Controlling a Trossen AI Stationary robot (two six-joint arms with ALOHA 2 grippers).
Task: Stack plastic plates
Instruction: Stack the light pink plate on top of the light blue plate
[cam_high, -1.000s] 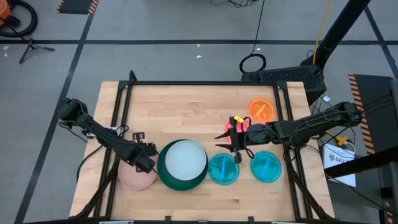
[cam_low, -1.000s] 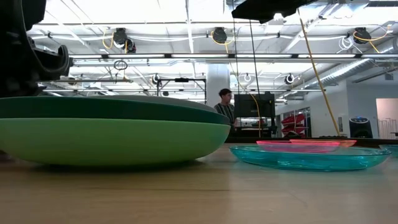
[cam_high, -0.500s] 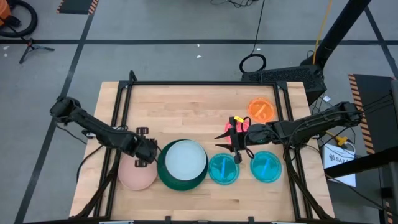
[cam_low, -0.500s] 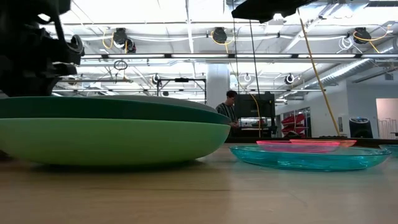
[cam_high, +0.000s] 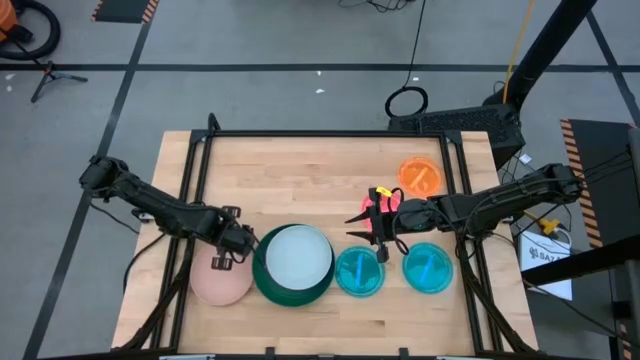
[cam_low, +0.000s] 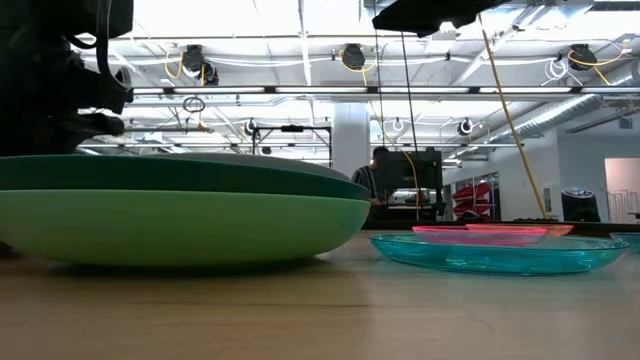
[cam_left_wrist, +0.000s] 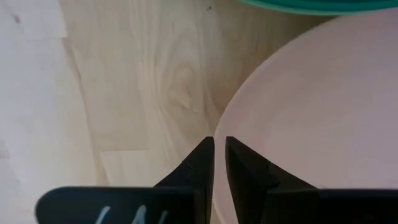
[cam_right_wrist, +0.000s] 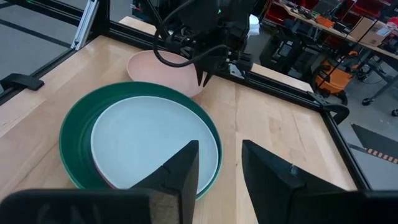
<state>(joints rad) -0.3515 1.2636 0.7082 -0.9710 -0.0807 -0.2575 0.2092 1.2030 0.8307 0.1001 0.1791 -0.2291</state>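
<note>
So the left gripper (cam_left_wrist: 219, 149) hangs nearly closed right at the pink plate's (cam_left_wrist: 311, 118) edge; the right gripper (cam_right_wrist: 219, 163) waits open, green stack (cam_right_wrist: 78, 127) ahead.

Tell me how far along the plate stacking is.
Done: pale blue plate sits in the dark green plate. In hand: nothing; left hand is shut at the salmon plate rim, right hand open, waiting. Left: salmon, two translucent blue plates, hot pink plate, orange plate.
</note>
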